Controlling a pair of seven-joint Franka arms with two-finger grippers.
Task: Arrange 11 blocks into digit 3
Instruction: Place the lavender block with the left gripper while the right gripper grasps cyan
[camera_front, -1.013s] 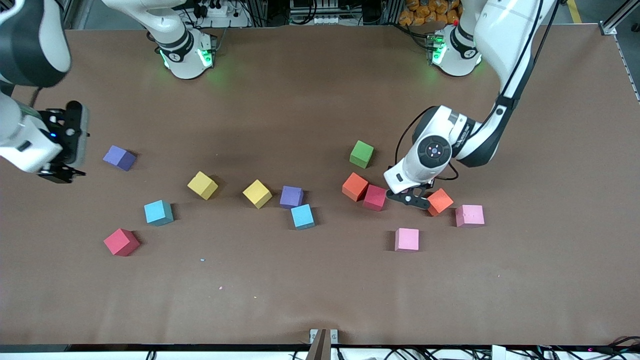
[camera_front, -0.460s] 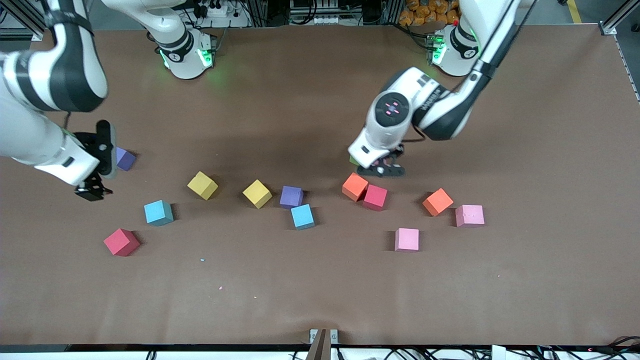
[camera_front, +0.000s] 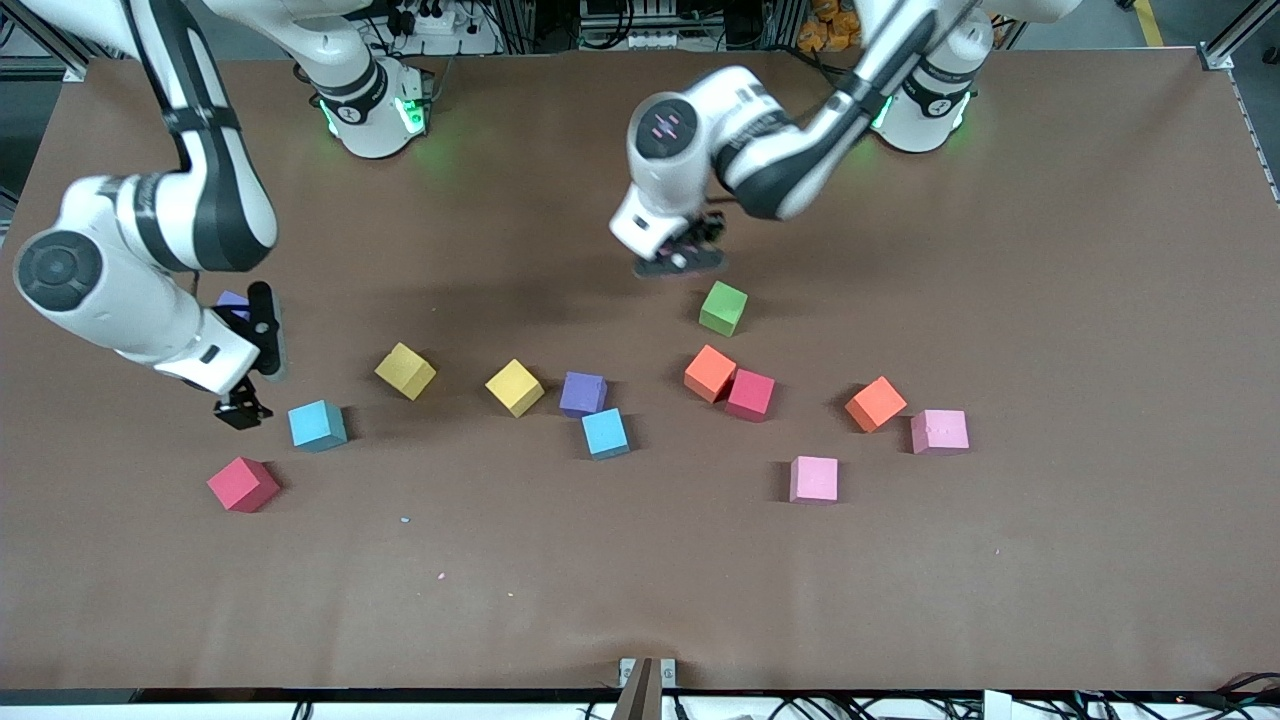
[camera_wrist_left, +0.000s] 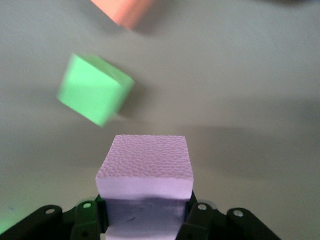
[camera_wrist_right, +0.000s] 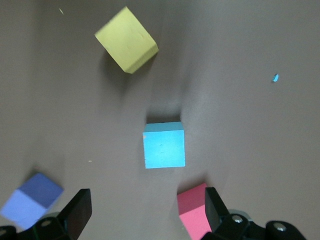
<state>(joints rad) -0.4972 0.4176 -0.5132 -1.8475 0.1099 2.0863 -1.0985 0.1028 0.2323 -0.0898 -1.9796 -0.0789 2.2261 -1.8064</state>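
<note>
Carrying a pale purple block (camera_wrist_left: 145, 167) clamped in the left hand (camera_front: 678, 258), over bare tabletop (camera_front: 1050, 300) near the green block (camera_front: 723, 307).

Nothing of the digit 3 is showing yet; the other blocks are lying scattered in a loose band across the middle, so the held one is probably heading for an open spot. The green block is sitting just nearer the front camera than the spot under the left hand. The right hand (camera_front: 243, 408), fingers (camera_wrist_right: 80, 210) standing wide apart, is hovering close beside the light blue block (camera_front: 317, 425), which lies squarely ahead of it, with a red block (camera_front: 243, 484) nearer the camera.
</note>
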